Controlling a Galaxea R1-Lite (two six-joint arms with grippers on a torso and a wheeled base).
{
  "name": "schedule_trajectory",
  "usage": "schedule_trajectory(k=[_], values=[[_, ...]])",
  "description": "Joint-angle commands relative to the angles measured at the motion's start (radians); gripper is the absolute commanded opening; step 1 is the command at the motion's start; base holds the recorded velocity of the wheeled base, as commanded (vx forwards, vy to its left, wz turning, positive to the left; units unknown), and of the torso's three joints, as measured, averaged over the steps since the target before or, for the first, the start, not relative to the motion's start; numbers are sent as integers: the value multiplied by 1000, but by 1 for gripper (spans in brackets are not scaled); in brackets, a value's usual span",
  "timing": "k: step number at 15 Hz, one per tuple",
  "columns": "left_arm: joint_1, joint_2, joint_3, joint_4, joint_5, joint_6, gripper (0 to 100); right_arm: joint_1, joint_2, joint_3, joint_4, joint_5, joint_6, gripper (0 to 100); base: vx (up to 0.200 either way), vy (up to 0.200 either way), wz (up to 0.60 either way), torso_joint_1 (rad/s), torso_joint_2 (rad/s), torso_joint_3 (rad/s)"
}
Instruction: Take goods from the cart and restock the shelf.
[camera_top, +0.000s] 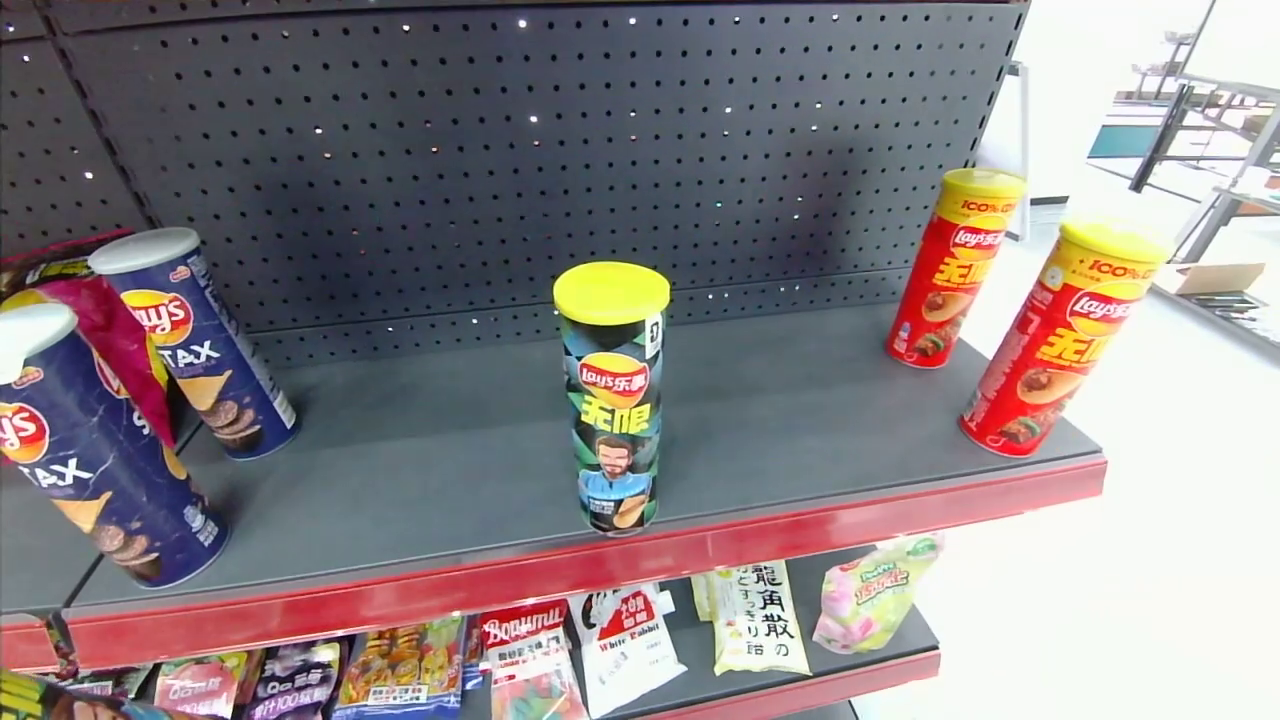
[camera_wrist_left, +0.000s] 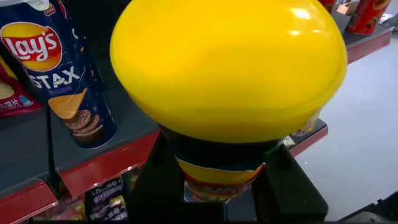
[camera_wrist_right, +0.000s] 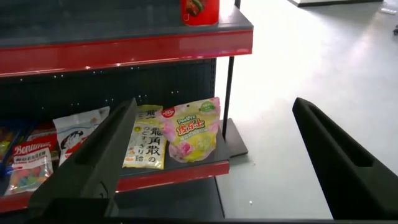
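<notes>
My left gripper (camera_wrist_left: 221, 183) is shut on a dark chip can with a yellow lid (camera_wrist_left: 227, 68), held tilted in front of the shelf's left part, below the top board. A strip of that can shows at the head view's bottom left corner (camera_top: 40, 702). On the grey top board (camera_top: 470, 440) a matching dark can with a yellow lid (camera_top: 612, 400) stands near the red front edge. My right gripper (camera_wrist_right: 215, 104) is open with nothing between its fingers, low down before the lower shelf's right end.
Two blue cans (camera_top: 195, 345) (camera_top: 85, 455) stand at the board's left and two red cans (camera_top: 955, 270) (camera_top: 1065, 340) at its right. Bare board lies between them. Snack bags (camera_top: 750, 615) fill the lower shelf (camera_wrist_right: 168, 174). A pegboard (camera_top: 520, 150) backs the shelf. Open floor (camera_wrist_right: 292, 68) lies to the right.
</notes>
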Motion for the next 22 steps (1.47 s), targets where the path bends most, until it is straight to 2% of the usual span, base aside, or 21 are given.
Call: schedule_trajectory(k=[1, 5, 6, 10, 12, 14, 17, 19, 20, 22], values=[[1, 23, 0, -14, -2, 1, 0, 1, 1, 1, -1, -3, -6, 100, 0, 0, 0, 0, 0, 0], [-1, 83, 3, -81, -5, 1, 0, 1, 1, 27, -25, 6, -3, 100, 0, 0, 0, 0, 0, 0], [-1, 97, 6, -85, -7, 2, 0, 1, 1, 36, -25, 38, -3, 100, 0, 0, 0, 0, 0, 0], [-1, 152, 3, -89, -28, 2, 0, 1, 1, 36, -25, 34, 13, 100, 0, 0, 0, 0, 0, 0], [-1, 243, 3, -157, -28, 5, 0, 1, 1, 36, -25, 34, 13, 100, 0, 0, 0, 0, 0, 0], [-7, 371, 3, -272, -30, 11, 0, 1, 1, 36, -25, 34, 13, 100, 0, 0, 0, 0, 0, 0], [-76, 571, -2, -467, -27, 51, 0, 1, 1, 36, -25, 34, 13, 100, 0, 0, 0, 0, 0, 0], [-136, 710, -20, -615, -18, 54, 0, 1, 1, 36, -25, 34, 13, 100, 0, 0, 0, 0, 0, 0], [-165, 773, -39, -667, 1, 54, 0, 1, 1, 36, -25, 34, 13, 100, 0, 0, 0, 0, 0, 0], [-271, 927, -115, -736, 110, 45, 0, 1, 1, 36, -25, 34, 13, 100, 0, 0, 0, 0, 0, 0]])
